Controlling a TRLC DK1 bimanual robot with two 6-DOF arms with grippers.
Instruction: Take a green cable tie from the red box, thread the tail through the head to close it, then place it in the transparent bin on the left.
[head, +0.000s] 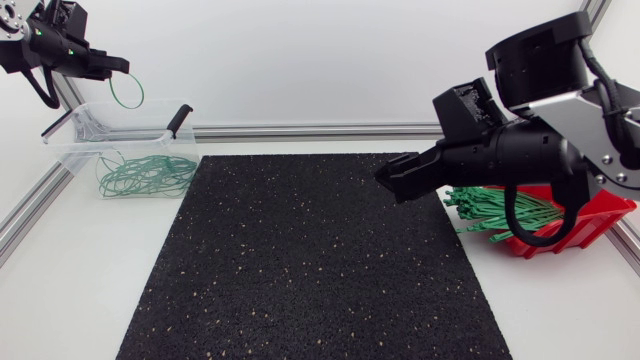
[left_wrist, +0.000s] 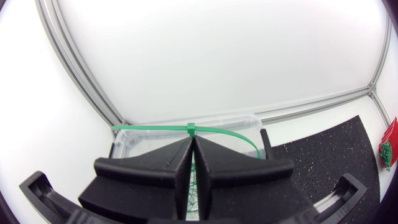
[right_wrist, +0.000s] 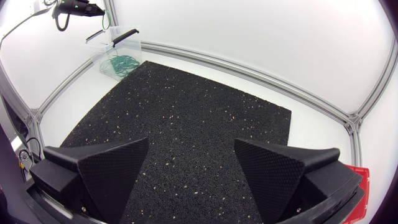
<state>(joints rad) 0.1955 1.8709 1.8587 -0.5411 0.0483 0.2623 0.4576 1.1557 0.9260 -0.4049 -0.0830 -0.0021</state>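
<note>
Over the transparent bin (head: 75, 150) at the counter's far-left corner, left fingers (left_wrist: 155, 171) pinch the closed cable tie (left_wrist: 191, 128) (poised to drop); right fingers (right_wrist: 109, 171) spread wide near the red box (head: 600, 222).

Closed fingers (left_wrist: 155, 169) grip green cable tie (left_wrist: 191, 129) above transparent bin (left_wrist: 244, 121)

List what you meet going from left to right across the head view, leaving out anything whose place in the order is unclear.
transparent bin → black mat → right gripper, open over the mat's right edge → green cable ties → red box
</note>
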